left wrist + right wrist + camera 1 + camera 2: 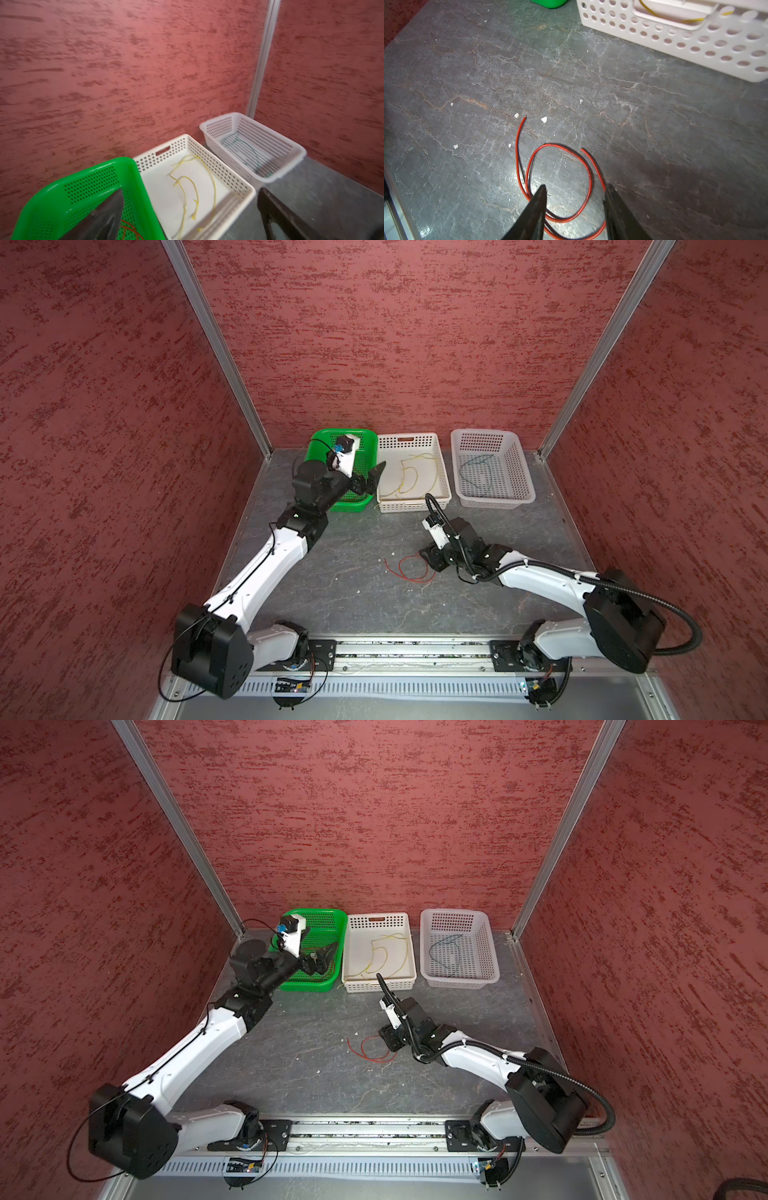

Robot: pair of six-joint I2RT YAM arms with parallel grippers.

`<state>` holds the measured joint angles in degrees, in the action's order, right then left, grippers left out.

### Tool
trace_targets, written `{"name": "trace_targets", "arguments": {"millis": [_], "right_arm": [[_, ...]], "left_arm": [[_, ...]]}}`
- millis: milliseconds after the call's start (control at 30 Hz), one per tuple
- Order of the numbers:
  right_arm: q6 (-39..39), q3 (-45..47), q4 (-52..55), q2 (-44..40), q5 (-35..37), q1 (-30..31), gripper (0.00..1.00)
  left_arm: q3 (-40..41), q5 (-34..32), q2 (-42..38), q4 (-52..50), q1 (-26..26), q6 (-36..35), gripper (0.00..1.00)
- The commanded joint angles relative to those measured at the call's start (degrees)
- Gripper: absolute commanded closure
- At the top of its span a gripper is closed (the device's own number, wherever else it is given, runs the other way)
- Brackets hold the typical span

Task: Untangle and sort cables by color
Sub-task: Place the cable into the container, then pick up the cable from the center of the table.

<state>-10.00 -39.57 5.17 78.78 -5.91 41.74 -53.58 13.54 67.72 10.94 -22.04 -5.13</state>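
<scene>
Far row: three baskets are sitting along the far wall: green basket [320, 439] on the left, middle white basket [441, 464], right white basket [520, 472].
Yellow cables [409, 477]: lying loose in the middle white basket; looking sorted.
Blue-green cable [478, 470]: curling in the right white basket; looking sorted.
Binned red cable [128, 228]: showing at the bottom of the green basket in the left wrist view.
Loose red cable [409, 568]: lying in an open loop on the table [353, 593], near centre, well apart from the baskets, with no other colour crossing it.
Left gripper [374, 479]: hanging above the green basket's right side, jaws spread wide, holding nothing.
Right gripper [576, 187]: standing low over the loose red cable, jaws roughly half apart, straddling its strands, not clamping them.
Progress: nearing the end, by my reading; the loose red cable is waiting to be gripped and carried to the green basket.
</scene>
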Motion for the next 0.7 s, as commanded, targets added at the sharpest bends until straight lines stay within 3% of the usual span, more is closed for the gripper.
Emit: {"name": "trace_targets", "arguments": {"millis": [0,267,667], "right_arm": [[-0.31,-1.8,5.58,0.19,2.96,0.1,0.54],[-5.73,-3.83,12.39,2.82,6.25,0.1,0.58],[-8.7,-4.46,12.05,9.52,4.46,0.15,0.67]], "left_arm": [[7.53,-5.65,-4.0,-7.95,-4.37,-0.52,0.01],[16.99,-10.94,-12.71,-21.03,-14.52,5.09,0.01],[17.16,-11.09,-9.73,-18.25,-14.78,5.13,0.0]]}}
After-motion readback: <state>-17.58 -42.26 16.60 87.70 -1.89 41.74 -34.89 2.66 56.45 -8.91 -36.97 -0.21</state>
